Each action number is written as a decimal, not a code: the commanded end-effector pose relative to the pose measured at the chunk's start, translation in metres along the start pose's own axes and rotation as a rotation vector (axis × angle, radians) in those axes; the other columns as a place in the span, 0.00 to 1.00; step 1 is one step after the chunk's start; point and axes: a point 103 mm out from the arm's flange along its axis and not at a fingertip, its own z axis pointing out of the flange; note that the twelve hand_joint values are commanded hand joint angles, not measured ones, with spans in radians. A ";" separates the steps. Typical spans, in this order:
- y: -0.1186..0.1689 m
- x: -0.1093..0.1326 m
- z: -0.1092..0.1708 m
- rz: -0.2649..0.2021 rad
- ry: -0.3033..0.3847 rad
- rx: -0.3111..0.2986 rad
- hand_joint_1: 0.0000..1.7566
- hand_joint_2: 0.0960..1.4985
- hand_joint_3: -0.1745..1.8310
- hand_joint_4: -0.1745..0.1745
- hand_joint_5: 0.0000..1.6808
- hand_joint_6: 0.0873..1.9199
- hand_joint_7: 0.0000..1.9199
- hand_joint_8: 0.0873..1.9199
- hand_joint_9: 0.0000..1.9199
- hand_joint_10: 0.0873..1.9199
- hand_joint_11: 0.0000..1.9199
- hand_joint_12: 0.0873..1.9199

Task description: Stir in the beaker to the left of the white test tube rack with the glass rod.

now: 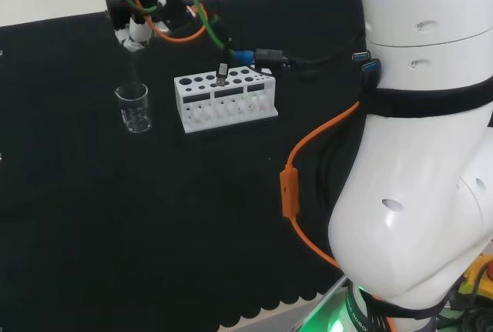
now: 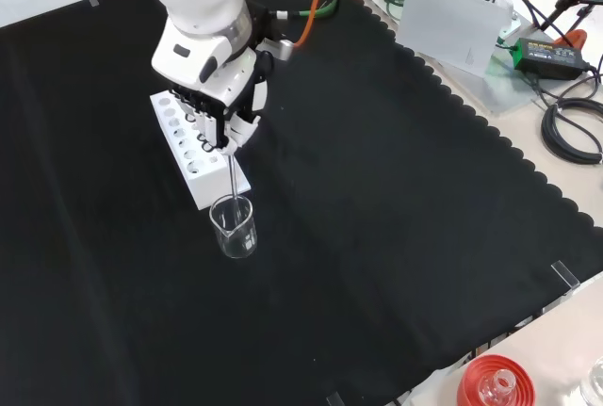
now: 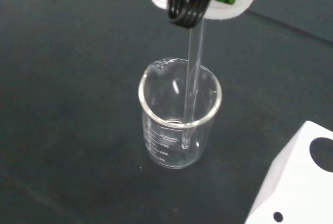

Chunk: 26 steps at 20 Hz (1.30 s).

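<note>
Clear beaker (image 3: 180, 125) beside white rack (image 1: 225, 99), thin glass rod (image 3: 190, 89) upright inside, pinched by hand (image 2: 226, 109).

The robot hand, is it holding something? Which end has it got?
Yes. The hand holds the glass rod by its top end. The rod's bottom end is down inside the beaker.
</note>
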 end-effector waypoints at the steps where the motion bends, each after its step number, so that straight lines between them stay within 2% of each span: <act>1: 0.009 0.038 -0.013 -0.015 -0.039 0.015 0.75 0.46 0.35 0.00 0.69 0.27 0.69 0.37 0.96 0.08 0.83 0.33; 8: 0.021 0.028 0.001 -0.036 -0.015 0.009 0.75 0.46 0.35 0.00 0.69 0.27 0.69 0.37 0.96 0.08 0.83 0.33; 11: 0.024 0.030 -0.001 -0.032 -0.029 0.010 0.75 0.46 0.35 0.00 0.69 0.27 0.69 0.37 0.96 0.08 0.83 0.33; 15: 0.027 0.025 -0.001 -0.032 -0.005 0.021 0.75 0.46 0.35 0.00 0.69 0.27 0.69 0.37 0.96 0.08 0.83 0.33; 19: 0.039 -0.007 0.002 -0.032 0.038 0.018 0.75 0.46 0.35 0.00 0.69 0.27 0.69 0.37 0.96 0.08 0.82 0.33; 20: 0.040 -0.005 0.002 -0.020 0.005 0.009 0.75 0.46 0.35 0.00 0.69 0.27 0.69 0.37 0.96 0.08 0.82 0.33; 21: 0.040 -0.007 0.003 -0.016 0.001 0.004 0.75 0.46 0.35 0.00 0.69 0.27 0.69 0.37 0.96 0.08 0.82 0.33; 26: 0.033 -0.032 0.005 -0.010 0.039 -0.011 0.75 0.46 0.35 0.00 0.69 0.27 0.69 0.37 0.96 0.08 0.83 0.33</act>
